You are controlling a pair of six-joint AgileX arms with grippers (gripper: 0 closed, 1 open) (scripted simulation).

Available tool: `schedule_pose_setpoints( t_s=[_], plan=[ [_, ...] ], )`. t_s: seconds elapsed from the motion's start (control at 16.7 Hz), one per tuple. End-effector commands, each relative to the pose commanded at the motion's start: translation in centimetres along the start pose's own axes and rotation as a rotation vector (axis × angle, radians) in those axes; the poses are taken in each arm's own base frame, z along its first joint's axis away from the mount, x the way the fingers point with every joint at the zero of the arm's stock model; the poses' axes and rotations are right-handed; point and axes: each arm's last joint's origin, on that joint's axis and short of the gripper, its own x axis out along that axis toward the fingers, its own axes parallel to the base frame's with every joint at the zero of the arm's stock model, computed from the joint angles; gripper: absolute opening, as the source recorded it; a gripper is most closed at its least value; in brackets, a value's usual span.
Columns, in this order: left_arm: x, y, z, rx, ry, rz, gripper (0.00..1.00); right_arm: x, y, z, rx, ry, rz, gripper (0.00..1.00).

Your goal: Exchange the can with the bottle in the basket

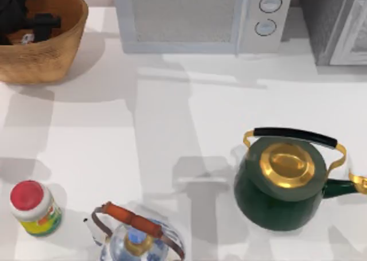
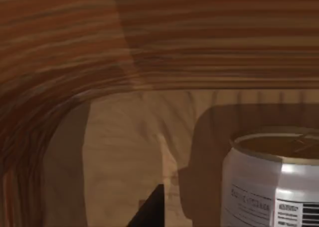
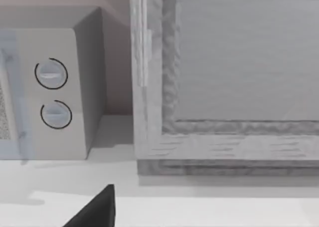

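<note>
The orange-brown wicker basket (image 1: 54, 49) stands at the table's back left corner. My left gripper (image 1: 33, 24) reaches down inside it, dark against the weave. In the left wrist view the ribbed basket wall (image 2: 149, 47) is close, and the white can (image 2: 274, 187) with its dull gold top stands upright on the basket floor beside one black fingertip (image 2: 152, 209). I cannot tell whether the fingers touch the can. The bottle is at the table's front left. In the right wrist view one black fingertip (image 3: 97, 209) of the right gripper shows above the table near the back right.
A white microwave (image 1: 195, 20) and a grey cabinet (image 1: 338, 20) line the back edge. A dark green kettle (image 1: 284, 183) with a gold lid stands at front right, a glassy kettle (image 1: 137, 238) with an orange handle at front centre, the red-capped bottle (image 1: 34, 208) at front left.
</note>
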Motion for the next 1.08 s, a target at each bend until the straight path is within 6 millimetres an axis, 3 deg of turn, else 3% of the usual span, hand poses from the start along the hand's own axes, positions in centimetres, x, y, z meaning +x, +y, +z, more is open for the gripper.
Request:
schedule_pose_setpoints(
  t_s=[0.36, 0.84, 0.9, 1.08],
  plan=[
    [0.0, 0.0, 0.0, 0.0, 0.0, 0.0, 0.02, 0.0, 0.0, 0.0, 0.0, 0.0, 0.0, 1.0],
    [0.0, 0.0, 0.0, 0.0, 0.0, 0.0, 0.0, 0.0, 0.0, 0.0, 0.0, 0.0, 0.0, 1.0],
    [-1.9, 0.0, 0.2, 0.0, -0.033, 0.007, 0.0, 0.0, 0.0, 0.0, 0.0, 0.0, 0.0, 1.0],
    [-2.7, -0.2, 0.2, -0.003, -0.05, 0.0, 0.0, 0.0, 0.0, 0.0, 0.0, 0.0, 0.0, 1.0]
  ],
)
